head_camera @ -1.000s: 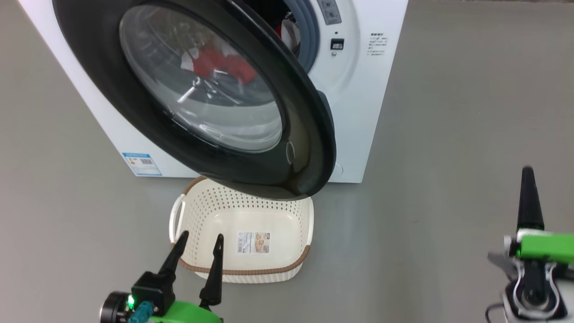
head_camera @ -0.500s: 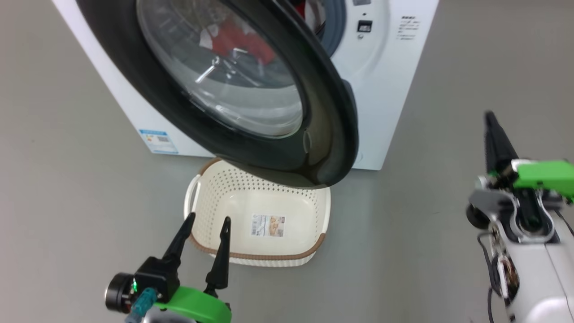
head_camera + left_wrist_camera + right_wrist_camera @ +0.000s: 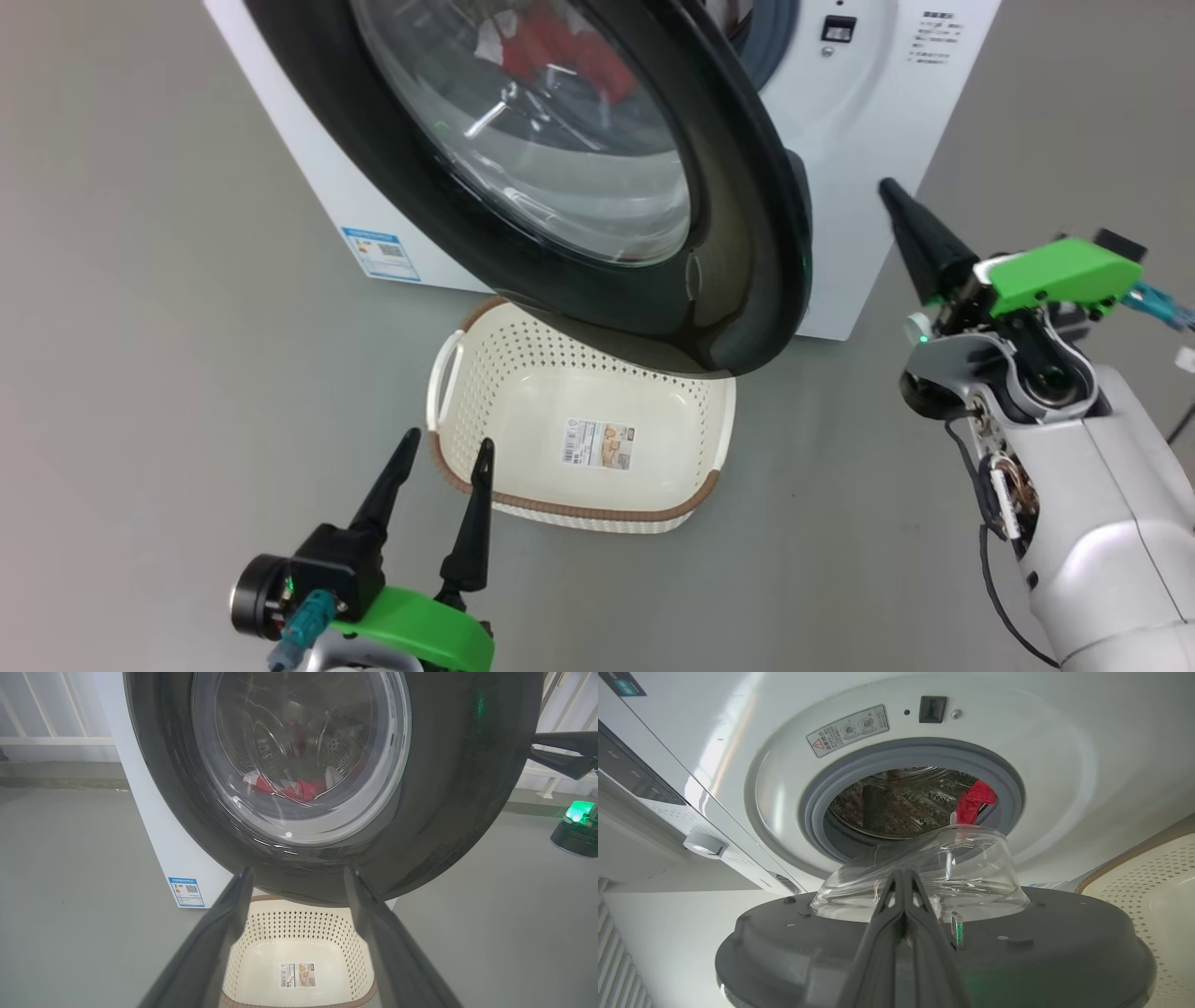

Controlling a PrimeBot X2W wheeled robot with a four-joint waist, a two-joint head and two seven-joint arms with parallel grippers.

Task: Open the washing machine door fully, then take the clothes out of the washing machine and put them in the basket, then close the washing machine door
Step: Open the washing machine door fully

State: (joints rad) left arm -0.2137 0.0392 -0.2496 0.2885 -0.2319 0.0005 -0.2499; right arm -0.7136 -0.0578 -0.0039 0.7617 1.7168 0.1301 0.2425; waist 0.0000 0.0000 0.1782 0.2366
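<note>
The washing machine (image 3: pixel 868 187) is white, and its door (image 3: pixel 738 233), black-rimmed with a clear glass bowl, stands partly open over the basket (image 3: pixel 569 509). Red clothes (image 3: pixel 560 47) lie in the drum, seen through the glass (image 3: pixel 299 788) and past the gasket (image 3: pixel 976 800). My left gripper (image 3: pixel 447 441) is open, low at the basket's near left rim, pointing at the door's outer face (image 3: pixel 444 812). My right gripper (image 3: pixel 887 185) is shut and holds nothing. It sits a little to the right of the door's free edge, pointing across the door's inner face (image 3: pixel 784 952) toward the glass bowl (image 3: pixel 924 872).
Grey floor (image 3: pixel 140 327) spreads left and right of the machine. A blue label (image 3: pixel 381 254) marks the machine's lower front, and the latch socket (image 3: pixel 932 708) sits to the right of the drum opening. A white railing (image 3: pixel 46 737) runs behind the machine.
The head camera has turned, shifting the whole scene right. My right gripper has come in toward the door's free edge. The left gripper stays by the basket.
</note>
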